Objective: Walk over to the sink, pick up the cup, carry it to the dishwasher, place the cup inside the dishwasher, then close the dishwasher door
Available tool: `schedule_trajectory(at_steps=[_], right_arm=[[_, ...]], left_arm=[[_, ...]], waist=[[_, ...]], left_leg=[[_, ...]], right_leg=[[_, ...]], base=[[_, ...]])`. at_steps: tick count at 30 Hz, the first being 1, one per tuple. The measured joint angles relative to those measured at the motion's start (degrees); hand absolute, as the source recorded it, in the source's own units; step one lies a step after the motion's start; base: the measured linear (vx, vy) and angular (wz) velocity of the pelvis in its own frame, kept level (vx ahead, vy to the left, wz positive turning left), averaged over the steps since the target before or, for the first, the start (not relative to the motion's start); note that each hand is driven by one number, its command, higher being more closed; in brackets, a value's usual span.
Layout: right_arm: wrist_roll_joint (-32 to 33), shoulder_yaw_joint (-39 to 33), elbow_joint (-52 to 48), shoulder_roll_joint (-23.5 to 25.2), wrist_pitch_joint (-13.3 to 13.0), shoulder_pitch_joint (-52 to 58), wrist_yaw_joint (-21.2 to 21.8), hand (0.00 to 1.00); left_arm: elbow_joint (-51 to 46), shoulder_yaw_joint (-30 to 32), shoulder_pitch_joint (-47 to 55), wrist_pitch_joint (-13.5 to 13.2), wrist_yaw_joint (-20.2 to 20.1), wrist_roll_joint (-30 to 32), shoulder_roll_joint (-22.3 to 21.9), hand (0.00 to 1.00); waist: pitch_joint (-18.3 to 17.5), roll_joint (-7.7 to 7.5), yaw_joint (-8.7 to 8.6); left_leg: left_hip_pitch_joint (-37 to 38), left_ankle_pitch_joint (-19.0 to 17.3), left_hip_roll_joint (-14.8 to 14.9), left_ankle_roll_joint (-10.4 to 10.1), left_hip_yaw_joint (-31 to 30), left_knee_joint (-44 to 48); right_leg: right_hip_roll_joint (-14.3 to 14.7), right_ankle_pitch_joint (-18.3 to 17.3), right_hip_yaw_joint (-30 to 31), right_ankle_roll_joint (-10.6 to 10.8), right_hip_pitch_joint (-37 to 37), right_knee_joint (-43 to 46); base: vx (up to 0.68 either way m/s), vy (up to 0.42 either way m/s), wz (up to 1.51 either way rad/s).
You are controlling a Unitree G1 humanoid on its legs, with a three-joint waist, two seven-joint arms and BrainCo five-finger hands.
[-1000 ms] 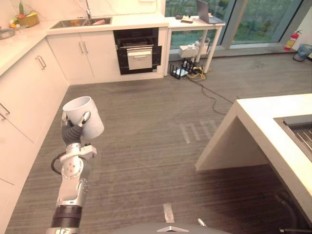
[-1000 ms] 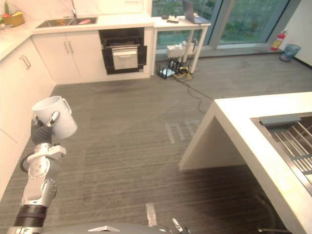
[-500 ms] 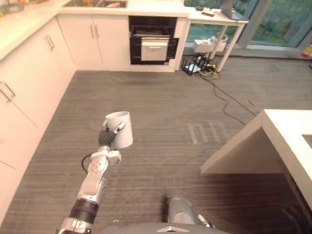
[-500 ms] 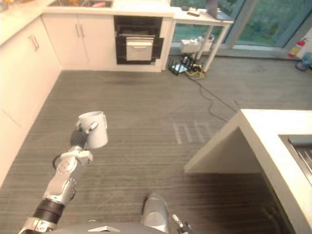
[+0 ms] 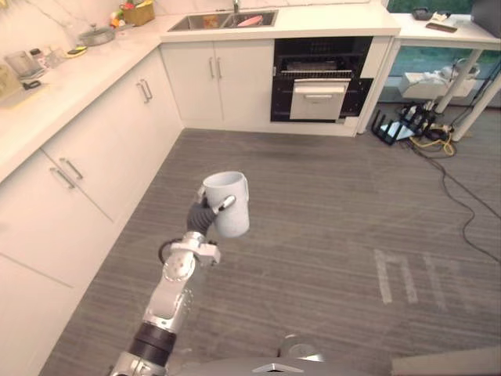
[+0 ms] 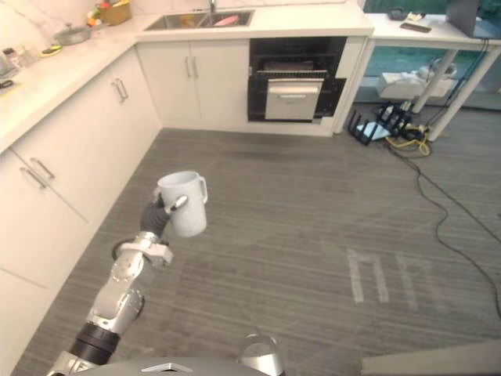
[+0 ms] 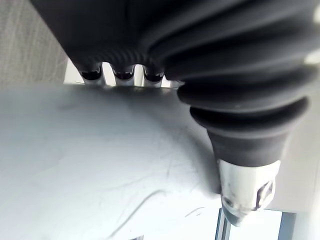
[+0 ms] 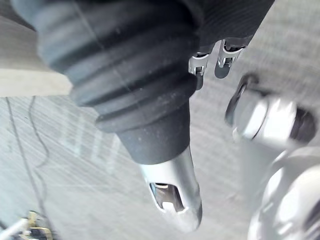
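My left hand point(image 5: 200, 218) holds a white cup point(image 5: 227, 205) upright at chest height over the grey floor, fingers and thumb curled round its side. In the left wrist view the cup's white wall point(image 7: 100, 165) lies against the fingers point(image 7: 120, 75) with the thumb point(image 7: 245, 192) pressed beside it. The dishwasher point(image 5: 321, 77), a dark opening with a white drawer front pulled out, stands far ahead under the counter. The sink point(image 5: 223, 19) is set in the counter to its left. My right hand point(image 8: 172, 197) hangs by the floor with nothing in it, fingers point(image 8: 197, 65) relaxed.
White cabinets point(image 5: 86, 168) with a counter point(image 5: 55, 78) carrying pots and jars run along the left. A white table point(image 5: 450, 31) stands at the back right with boxes and cables point(image 5: 438, 145) under it. Tape marks point(image 5: 399, 274) are on the floor.
The camera has swung left and moved, so the cabinets and dishwasher stand nearer and only an edge of the island is left in the picture. The cup stays in my left hand.
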Motion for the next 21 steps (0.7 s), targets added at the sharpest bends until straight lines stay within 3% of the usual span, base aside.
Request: schedule_trajectory(at_steps=[2, 3, 4, 5, 6, 7, 9, 10, 11, 12, 13, 14, 15, 16, 18, 20, 21], right_arm=[[1.22, 0.29, -1.96, -0.4, -0.72, -2.13, 0.21, 0.0], [0.76, 0.51, -2.2, -0.81, -0.91, -3.14, 0.52, 0.0], [-0.37, 0.52, -2.85, -2.29, -1.11, -3.62, 0.5, 0.0], [-1.05, 0.52, -3.59, -3.2, -1.01, -3.61, -0.07, 0.0], [-1.29, 0.53, -2.82, -2.74, -0.71, -4.17, -1.02, 0.0], [-0.98, 0.68, -1.58, -1.28, -0.29, -4.6, -1.28, 0.0], [4.47, 0.41, -0.38, -0.41, 1.52, -4.59, -0.55, 0.0], [6.84, 0.0, 1.29, 0.0, 2.21, -4.45, -0.64, 0.0], [7.39, -0.68, 1.26, 1.14, 2.42, -4.0, -0.81, 0.0], [7.43, -1.29, 1.26, 1.72, 2.46, -3.85, -0.8, 0.0], [7.34, -2.14, 1.3, 2.69, 2.55, -3.45, -0.79, 0.0], [6.54, -2.3, 1.57, 2.71, 2.31, -3.13, -0.81, 0.0], [5.38, -2.23, 1.63, 2.82, 1.96, -2.94, -0.74, 0.0], [3.62, -2.14, 1.13, 3.76, 1.58, -3.1, -0.62, 0.0], [1.82, -1.5, 0.2, 5.44, 0.56, -2.25, -0.44, 0.0], [0.25, -0.24, -2.61, 6.94, -0.52, 0.22, -0.31, 0.0], [-0.18, 0.04, -4.13, 7.45, -1.07, 2.17, -0.3, 0.0]], left_arm=[[-3.43, 0.68, 0.36, -0.72, 0.11, -0.02, 1.73, 1.0], [-4.72, 0.88, 0.55, -1.36, 0.31, -0.02, 2.09, 1.0], [-5.19, 1.01, 0.32, -2.01, 0.71, -0.02, 1.97, 1.0], [-4.77, 1.75, 0.36, -2.76, 0.84, -0.07, 1.96, 1.0], [-2.94, 3.47, 0.5, -3.66, 0.76, -0.29, 2.45, 1.0], [-1.06, 6.24, 0.85, -3.86, 0.79, -0.85, 2.8, 1.0], [-0.71, 9.35, 1.15, -5.09, -0.4, -1.28, 3.26, 1.0], [-0.73, 10.34, 1.77, -5.49, -1.52, -1.27, 3.4, 1.0], [-1.25, 10.92, 2.17, -5.49, -2.74, -1.24, 3.39, 1.0], [-1.81, 11.11, 2.17, -5.49, -3.45, -1.26, 3.34, 1.0], [-2.94, 11.0, 2.21, -5.52, -4.3, -1.31, 3.26, 1.0], [-3.4, 10.63, 2.49, -5.65, -4.96, -1.45, 2.8, 1.0], [-3.41, 10.37, 2.74, -5.81, -4.86, -1.44, 2.23, 1.0], [-3.32, 10.78, 2.73, -6.77, -4.18, -1.44, 1.74, 1.0], [-3.2, 10.43, 2.75, -8.08, -2.49, -1.6, 1.24, 1.0], [-4.66, 7.04, 3.06, -8.66, -1.66, -1.52, 0.84, 1.0], [-5.92, 4.2, 3.18, -8.79, -1.86, -1.05, 0.41, 1.0]], waist=[[0.61, -1.2, 0.91], [0.84, -1.63, 1.19], [0.61, -0.51, 1.68], [0.62, 0.74, 1.63], [0.63, 0.12, 1.56], [-0.15, -1.92, 1.62], [-0.4, -2.27, 1.97], [-0.91, -3.14, 2.1], [-1.49, -4.83, 2.44], [-1.33, -5.82, 2.44], [-0.89, -7.13, 2.32], [-0.62, -7.09, 2.08], [-0.38, -5.69, 1.62], [-0.02, -4.66, 0.99], [0.39, -3.73, -0.39], [0.65, -3.59, -1.18], [0.42, -3.37, -1.77]], left_leg=[[-3.18, 1.43, -2.72, -1.74, 1.91, -16.97], [-3.62, 4.6, -5.04, -3.82, 1.71, -29.37], [-3.48, 8.91, -6.65, -5.85, 0.11, -43.26], [-3.39, 8.71, -6.22, -6.71, -1.23, -46.42], [-2.64, 13.72, -6.65, -6.26, -3.37, -42.92], [-3.46, 13.66, -7.49, -6.15, -5.01, -37.39], [-7.4, 11.09, -8.59, -3.97, -10.29, -26.52], [-8.15, 7.69, -10.19, -2.85, -11.79, -22.25], [-6.96, 5.63, -12.5, -1.76, -10.63, -21.65], [-5.81, 4.67, -13.71, -1.17, -10.02, -21.66], [-3.74, 2.96, -15.93, -0.61, -9.41, -21.78], [0.15, 0.79, -17.36, 0.13, -8.65, -22.97], [2.98, -0.48, -17.49, 0.5, -8.42, -24.2], [6.15, -2.05, -16.96, 0.85, -8.52, -25.45], [11.36, -3.09, -16.44, 0.82, -8.65, -29.23], [16.42, -3.69, -16.08, 0.75, -8.77, -33.26], [18.43, -4.48, -15.86, 0.49, -9.42, -34.42]], right_leg=[[-1.83, -0.65, 2.29, 1.76, 2.3, -1.62], [-3.17, -1.35, 3.5, 2.96, 3.02, -1.61], [-3.26, -2.92, 5.06, 4.89, 3.79, -1.48], [-2.69, -5.37, 6.32, 6.43, 5.51, -1.07], [-4.13, -7.98, 7.87, 6.51, 7.57, 0.33], [-5.23, -9.99, 9.27, 5.68, 7.79, 2.38], [-5.59, -11.77, 9.7, 3.68, 7.31, 6.63], [-7.06, -12.08, 9.28, 3.13, 5.68, 12.42], [-10.27, -10.27, 9.16, 3.17, 0.63, 24.62], [-12.34, -7.43, 9.23, 4.49, -2.54, 31.61], [-15.42, -0.61, 9.45, 4.59, -6.76, 40.4], [-17.7, 13.07, 10.55, 2.68, -10.76, 47.9], [-17.33, 19.23, 12.1, 1.87, -13.99, 52.6], [-14.88, 11.71, 12.05, 1.14, -20.07, 59.65], [-10.81, 4.95, 7.57, -0.32, -27.26, 59.73], [-8.0, 2.38, 1.4, 0.58, -30.44, 46.49], [-6.37, 4.47, -2.32, 2.0, -28.87, 26.64]], base=[[0.44, 0.079, -0.79], [0.43, 0.193, -0.69], [0.54, 0.292, -0.79], [0.47, 0.305, -0.78], [0.47, 0.333, -0.68], [0.44, 0.298, -0.55], [0.43, 0.301, -0.35], [0.48, 0.326, -0.16], [0.49, 0.311, -0.06], [0.46, 0.25, 0.02], [0.45, 0.226, -0.06], [0.54, 0.235, -0.15], [0.46, 0.187, -0.29], [0.43, 0.175, -0.31], [0.48, 0.146, -0.17], [0.47, 0.058, 0.19], [0.5, 0.01, 0.5]])
